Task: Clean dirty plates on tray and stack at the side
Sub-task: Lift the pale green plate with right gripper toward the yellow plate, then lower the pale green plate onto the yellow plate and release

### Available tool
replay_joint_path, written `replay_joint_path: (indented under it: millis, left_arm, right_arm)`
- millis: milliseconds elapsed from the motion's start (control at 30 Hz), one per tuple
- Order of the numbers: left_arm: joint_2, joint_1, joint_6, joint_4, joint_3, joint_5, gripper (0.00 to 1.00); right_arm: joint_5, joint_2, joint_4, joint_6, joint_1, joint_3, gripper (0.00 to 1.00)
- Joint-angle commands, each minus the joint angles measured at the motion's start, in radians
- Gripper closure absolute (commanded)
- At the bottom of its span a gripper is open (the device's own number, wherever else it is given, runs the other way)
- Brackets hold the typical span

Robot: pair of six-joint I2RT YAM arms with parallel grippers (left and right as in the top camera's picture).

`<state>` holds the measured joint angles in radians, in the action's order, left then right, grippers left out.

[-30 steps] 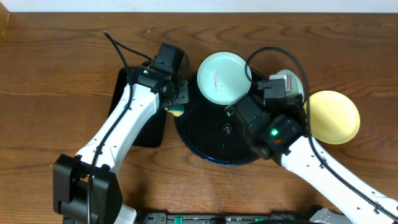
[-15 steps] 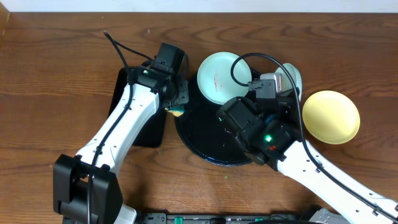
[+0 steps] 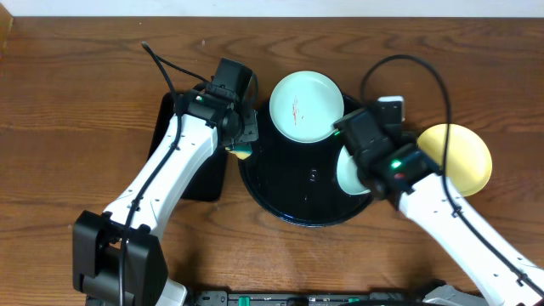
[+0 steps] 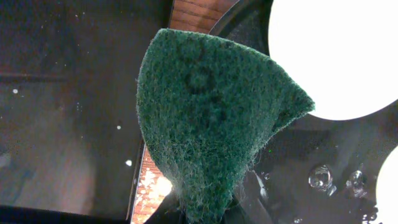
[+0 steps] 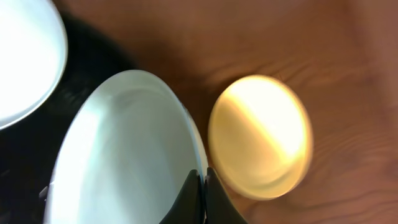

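The round black tray (image 3: 293, 191) lies mid-table. On its back edge rests a mint plate (image 3: 306, 106) with a red smear. My right gripper (image 3: 357, 160) is shut on the rim of a second mint plate (image 3: 347, 174) over the tray's right side; the wrist view shows its fingers (image 5: 203, 186) pinching that plate (image 5: 124, 155). A yellow plate (image 3: 455, 159) sits on the table to the right. My left gripper (image 3: 240, 140) hangs at the tray's left edge, shut on a green sponge (image 4: 211, 118).
A rectangular black tray (image 3: 183, 157) lies under my left arm, a little left of the round tray. Water drops (image 4: 323, 177) bead on the round tray. My right arm crosses the table's front right, partly covering the held plate.
My right arm has swung round, and the mint plate it holds has come from the back right to over the tray's right side. The left arm and sponge have not moved.
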<state>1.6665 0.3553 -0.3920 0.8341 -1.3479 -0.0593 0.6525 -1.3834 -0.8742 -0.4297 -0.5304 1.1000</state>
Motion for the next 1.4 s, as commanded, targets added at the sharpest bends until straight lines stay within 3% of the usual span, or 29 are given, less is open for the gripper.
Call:
replay_joint_path:
  millis: [0,167,333,633,767,833,1100,1367]
  left_arm:
    - [0.001,-0.001,0.006,0.003,0.005,-0.004,0.93]
    - [0.001,-0.001,0.006,0.003,0.005,-0.004,0.93]
    - [0.001,-0.001,0.006,0.002,0.005,-0.004,0.93]
    - [0.001,-0.001,0.006,-0.003,0.005,-0.004,0.93]
    - [0.001,-0.001,0.006,-0.003,0.005,-0.004,0.92]
    - [0.001,-0.001,0.006,-0.002,0.005,-0.004,0.92]
    - [0.001,-0.001,0.006,-0.002,0.005,-0.004,0.92]
    - [0.001,-0.001,0.006,-0.002,0.005,-0.004,0.93]
  right_arm:
    - [-0.333,0.020,-0.002,-0.025,0.100,0.000,0.99]
    - [-0.595,0.022,-0.005,0.014,0.261,0.000,0.99]
    - [-0.726,0.022,-0.046,0.045,0.391,0.000,0.99]
    - [-0.731,0.004,-0.117,0.079,0.433,-0.001,0.98]
    - [-0.701,-0.044,-0.145,0.067,0.442,-0.002,0.76]
    - [-0.702,-0.077,-0.148,0.067,0.457,-0.002,0.71]
    - [-0.702,-0.206,-0.151,0.095,0.513,-0.002,0.69]
    - [-0.676,-0.227,-0.151,0.094,0.536,-0.002,0.68]
